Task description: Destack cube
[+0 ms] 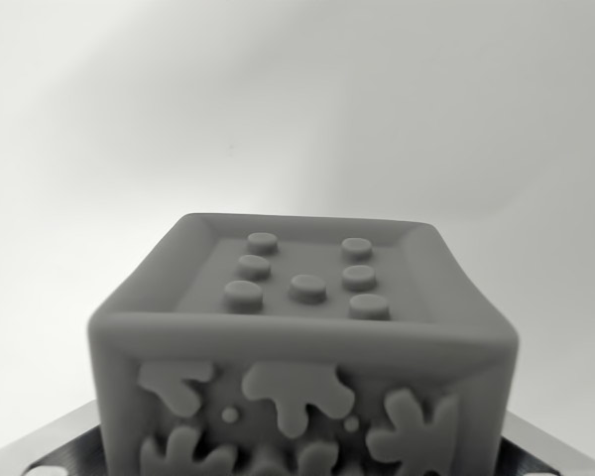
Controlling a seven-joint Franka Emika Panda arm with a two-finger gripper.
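One cube [302, 347] shows in the wrist view. Its recessed top carries seven round studs [307, 288], three down each side and one in the middle. Its near face bears raised splat-like shapes, cut off at the bottom edge and so uncountable.

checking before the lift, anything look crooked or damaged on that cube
Nothing stands out. The grey cube sits level in the wrist view, its seven top studs intact and the raised blobs on its near face whole. The gripper is partly visible.

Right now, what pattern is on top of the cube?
Seven raised round dots on the cube, all plain grey, inside a raised rim. The wrist view shows it.
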